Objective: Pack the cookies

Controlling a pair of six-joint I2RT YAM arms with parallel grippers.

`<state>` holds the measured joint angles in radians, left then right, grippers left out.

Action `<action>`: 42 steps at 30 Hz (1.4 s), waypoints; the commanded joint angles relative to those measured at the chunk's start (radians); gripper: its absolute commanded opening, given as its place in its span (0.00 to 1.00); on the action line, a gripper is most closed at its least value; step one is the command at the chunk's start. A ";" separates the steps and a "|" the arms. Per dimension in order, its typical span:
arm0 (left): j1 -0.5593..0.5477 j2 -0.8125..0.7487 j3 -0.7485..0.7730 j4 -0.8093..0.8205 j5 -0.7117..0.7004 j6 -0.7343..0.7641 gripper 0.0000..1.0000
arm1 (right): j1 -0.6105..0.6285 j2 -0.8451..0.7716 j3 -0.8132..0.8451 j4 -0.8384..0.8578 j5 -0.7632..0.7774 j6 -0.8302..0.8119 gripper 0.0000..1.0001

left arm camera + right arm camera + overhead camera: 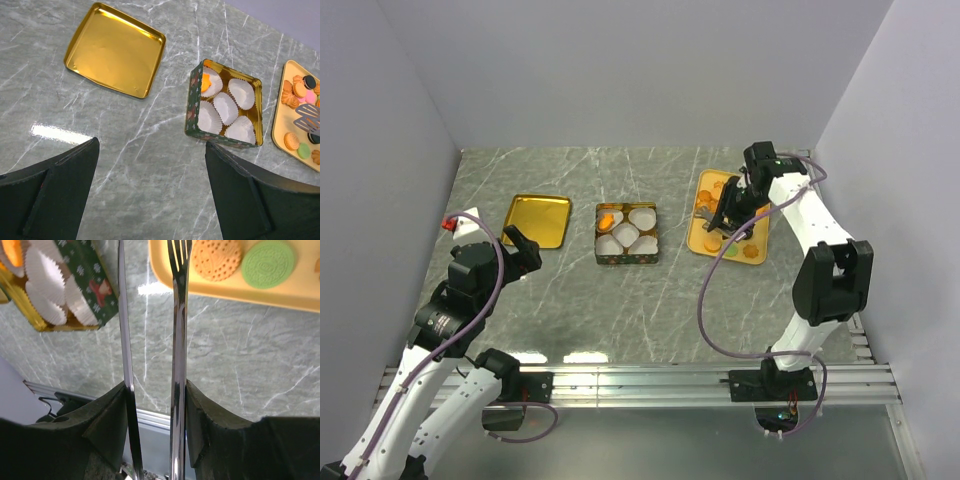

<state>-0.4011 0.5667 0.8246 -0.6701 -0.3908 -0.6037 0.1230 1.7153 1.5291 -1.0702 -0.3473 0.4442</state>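
Left arm [470, 278] hangs over the grey marble counter [620, 310], jaws released wide, gripping nothing. Just beyond it a flat gold metal lid [115, 50] lies on the counter, rim up. In the centre is a green square tin [192, 114] with five white pleated paper cups [225, 107] inside. One orange cookie [205, 82] sits in the far-left cup. To the right, apart from the tin, a yellow rectangular tray [286, 120] carries the other small round cookies [300, 89]: mostly orange, some pink, green [268, 263] and dark. Right arm [800, 215] reaches over the tray, jaws clenched on shiny metal serving tongs [177, 340]. The tong tips are over the tray, beside a dark cookie [314, 137].
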 commanded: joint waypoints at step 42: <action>0.008 0.019 0.004 0.027 -0.008 0.005 0.93 | -0.049 0.265 0.141 0.124 -0.107 0.068 0.42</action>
<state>-0.3977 0.5926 0.8246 -0.6701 -0.3908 -0.6033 0.0803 1.9888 1.6497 -0.9859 -0.4370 0.5079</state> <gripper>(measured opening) 0.932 0.434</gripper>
